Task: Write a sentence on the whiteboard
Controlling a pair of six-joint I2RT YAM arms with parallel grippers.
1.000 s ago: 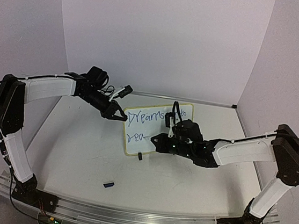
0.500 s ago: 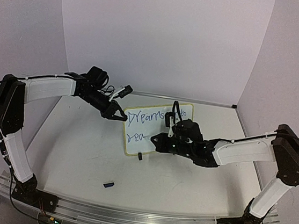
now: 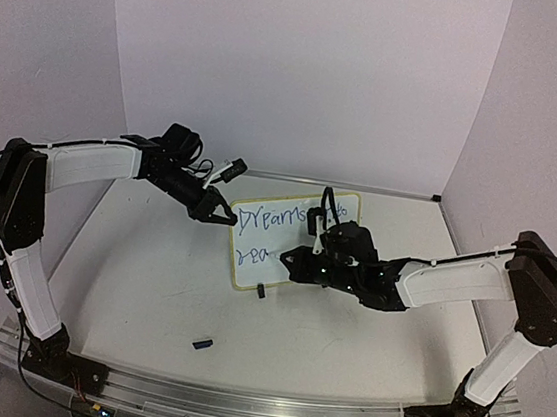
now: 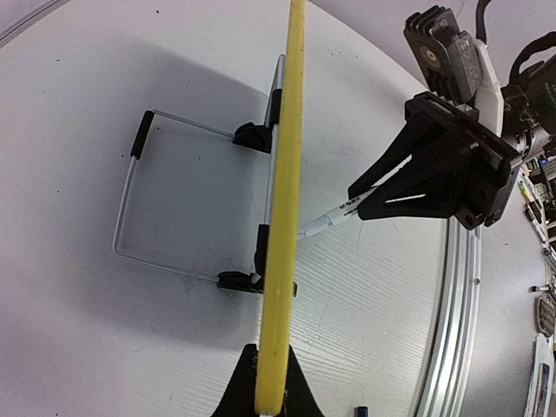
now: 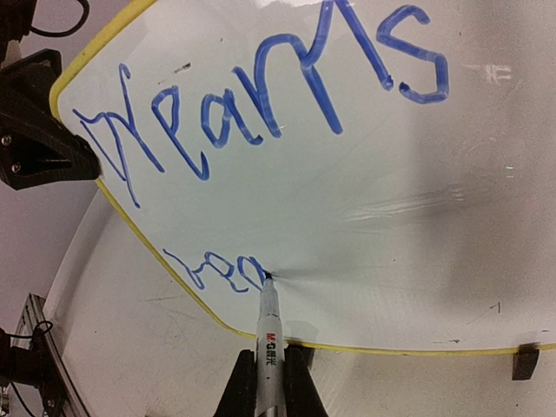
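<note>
The whiteboard (image 3: 273, 240) stands tilted on the table, its pale-yellow frame edge-on in the left wrist view (image 4: 283, 217). My left gripper (image 3: 229, 216) is shut on the board's left edge (image 4: 269, 393). The sentence (image 5: 261, 104) reads "Dreams" in blue on top, with a few letters of a lower line (image 5: 217, 271) beneath. My right gripper (image 5: 268, 384) is shut on a white marker (image 5: 268, 334), whose tip touches the board at the end of the lower line. From above, the right gripper (image 3: 288, 262) sits at the board's lower middle.
A dark blue marker cap (image 3: 203, 342) lies on the table in front of the board. A wire stand (image 4: 130, 200) with black clip feet (image 4: 236, 280) props the board from behind. An aluminium rail (image 3: 236, 400) runs along the near edge.
The marker tip has crept slightly along the lower line, lengthening the blue stroke a little. The left arm and the board have not moved.
</note>
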